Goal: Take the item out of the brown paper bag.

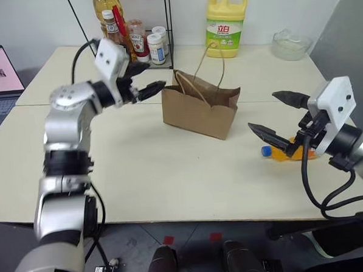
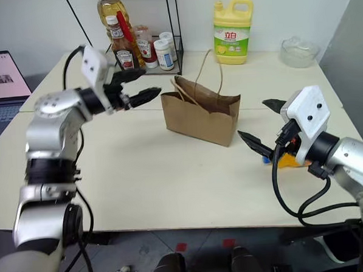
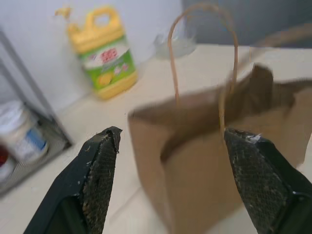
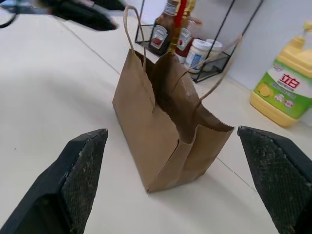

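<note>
the small orange-liquid bottle (image 1: pixel 287 153) lies on its side on the table (image 1: pixel 141 174), out of the brown paper bag (image 1: pixel 198 114) and to its right, so the task looks done. the right gripper (image 1: pixel 272 116) hovers over it with fingers spread wide, holding nothing. the left gripper (image 1: pixel 143 80), fingers apart, sits beside the bag's left end, clear of it.

right gripper (image 1: pixel 283 117) hides most of the item (image 1: pixel 280 153)
</note>
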Available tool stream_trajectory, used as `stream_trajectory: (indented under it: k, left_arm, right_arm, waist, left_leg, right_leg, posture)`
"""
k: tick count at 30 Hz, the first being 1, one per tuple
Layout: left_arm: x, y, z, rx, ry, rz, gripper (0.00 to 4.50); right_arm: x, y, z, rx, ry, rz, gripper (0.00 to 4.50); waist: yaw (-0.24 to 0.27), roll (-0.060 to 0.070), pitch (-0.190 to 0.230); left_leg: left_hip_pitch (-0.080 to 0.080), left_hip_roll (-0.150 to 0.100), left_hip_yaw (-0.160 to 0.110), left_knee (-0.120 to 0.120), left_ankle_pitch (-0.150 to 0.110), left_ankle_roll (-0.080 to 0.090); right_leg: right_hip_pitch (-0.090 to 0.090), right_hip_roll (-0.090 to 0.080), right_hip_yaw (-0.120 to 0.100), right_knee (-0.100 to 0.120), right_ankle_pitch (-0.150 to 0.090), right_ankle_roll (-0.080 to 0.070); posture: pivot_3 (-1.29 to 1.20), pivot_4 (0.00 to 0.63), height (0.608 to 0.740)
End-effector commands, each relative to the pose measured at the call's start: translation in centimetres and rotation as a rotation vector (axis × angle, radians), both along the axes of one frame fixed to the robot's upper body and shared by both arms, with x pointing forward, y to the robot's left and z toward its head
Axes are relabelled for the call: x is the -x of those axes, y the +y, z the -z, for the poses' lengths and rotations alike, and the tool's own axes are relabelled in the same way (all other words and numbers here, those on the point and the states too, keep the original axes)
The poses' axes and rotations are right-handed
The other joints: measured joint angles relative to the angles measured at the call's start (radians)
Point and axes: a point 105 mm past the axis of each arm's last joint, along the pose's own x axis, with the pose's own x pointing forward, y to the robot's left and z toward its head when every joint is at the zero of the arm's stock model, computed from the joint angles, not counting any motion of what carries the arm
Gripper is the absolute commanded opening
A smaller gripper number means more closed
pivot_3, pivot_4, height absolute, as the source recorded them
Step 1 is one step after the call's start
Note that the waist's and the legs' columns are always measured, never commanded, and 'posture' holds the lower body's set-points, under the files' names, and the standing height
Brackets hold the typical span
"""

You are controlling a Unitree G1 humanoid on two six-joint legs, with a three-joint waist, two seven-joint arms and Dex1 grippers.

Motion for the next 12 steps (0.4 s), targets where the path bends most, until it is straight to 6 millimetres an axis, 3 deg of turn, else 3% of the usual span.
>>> stream_trajectory:
  k: [1, 6, 12]
  left_arm:
    - [2.2, 0.5, 0.0, 0.010, -0.064, -0.053, 3.59]
    - [4.1, 1.8, 4.3, 0.002, -0.045, -0.185, 3.59]
    - [4.2, 3.2, 6.3, 0.104, -0.031, -0.317, 3.59]
  right_arm:
    - [0.1, -0.2, -0.2, -0.069, -0.130, 0.110, 4.50]
    - [0.2, -0.2, 3.6, -0.195, -0.099, 0.213, 4.50]
    - [0.5, 0.6, 6.0, -0.202, -0.056, 0.207, 4.50]
  waist:
    - [0.002, -0.001, 0.000]
    - [0.006, -0.002, -0.002]
    - [0.006, -0.002, -0.002]
  left_leg:
    - [0.000, 0.000, 0.000, 0.000, 0.000, 0.000]
    - [0.001, 0.000, -0.001, 0.001, 0.000, 0.000]
    - [0.006, 0.000, 0.000, 0.001, -0.002, 0.003]
  right_leg:
    - [0.000, 0.000, 0.000, 0.000, 0.000, 0.000]
    - [0.001, 0.000, -0.001, 0.002, 0.000, 0.000]
    - [0.004, 0.000, 0.001, 0.004, 0.000, 0.000]
  posture:
    - [0.00, 0.150, 0.740]
    - [0.00, 0.150, 0.740]
    - [0.00, 0.150, 0.740]
